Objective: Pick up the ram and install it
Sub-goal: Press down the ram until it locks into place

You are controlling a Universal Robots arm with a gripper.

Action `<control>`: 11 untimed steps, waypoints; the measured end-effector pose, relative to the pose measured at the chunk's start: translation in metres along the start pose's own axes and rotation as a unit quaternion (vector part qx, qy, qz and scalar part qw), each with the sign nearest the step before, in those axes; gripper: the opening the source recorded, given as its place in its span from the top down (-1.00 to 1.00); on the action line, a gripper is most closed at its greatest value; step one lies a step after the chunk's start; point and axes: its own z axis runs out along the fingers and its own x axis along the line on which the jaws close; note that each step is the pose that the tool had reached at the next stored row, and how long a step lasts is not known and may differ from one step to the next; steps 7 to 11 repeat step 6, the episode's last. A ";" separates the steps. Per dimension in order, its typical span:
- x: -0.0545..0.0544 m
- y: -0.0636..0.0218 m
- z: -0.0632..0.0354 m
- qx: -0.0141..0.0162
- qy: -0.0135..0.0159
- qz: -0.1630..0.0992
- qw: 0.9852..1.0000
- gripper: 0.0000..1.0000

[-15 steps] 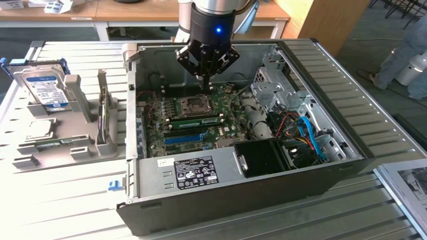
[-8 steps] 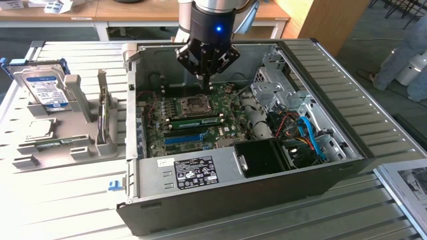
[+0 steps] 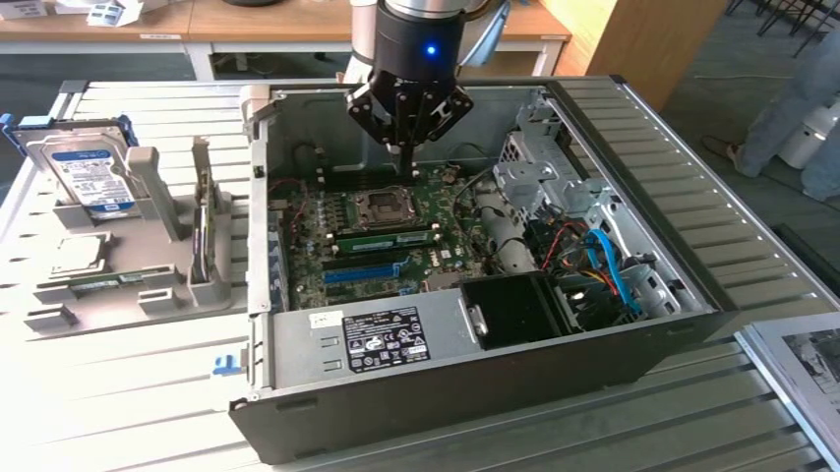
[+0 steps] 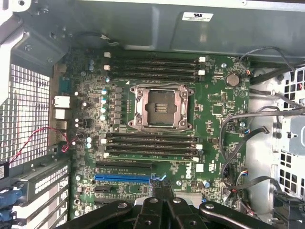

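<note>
A slatted metal bench (image 3: 132, 393) carries an open computer case (image 3: 459, 393) at frame centre and a grey parts holder (image 3: 118, 285) at left.

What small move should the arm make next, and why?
Probably lift straight up out of the open black computer case: the end effector hangs shut and seemingly empty above the green motherboard, and a long green ram stick already seems seated in a slot.

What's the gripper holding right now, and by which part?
Nothing. The gripper is shut with nothing between its fingers, hanging over the motherboard inside the open case.
</note>
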 end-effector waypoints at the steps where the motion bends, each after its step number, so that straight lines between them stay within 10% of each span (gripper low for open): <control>1: 0.000 0.0000 0.0000 0.000 0.000 0.000 1.000 0.80; 11: 0.000 0.0000 -0.0001 0.000 0.000 0.000 1.000 0.80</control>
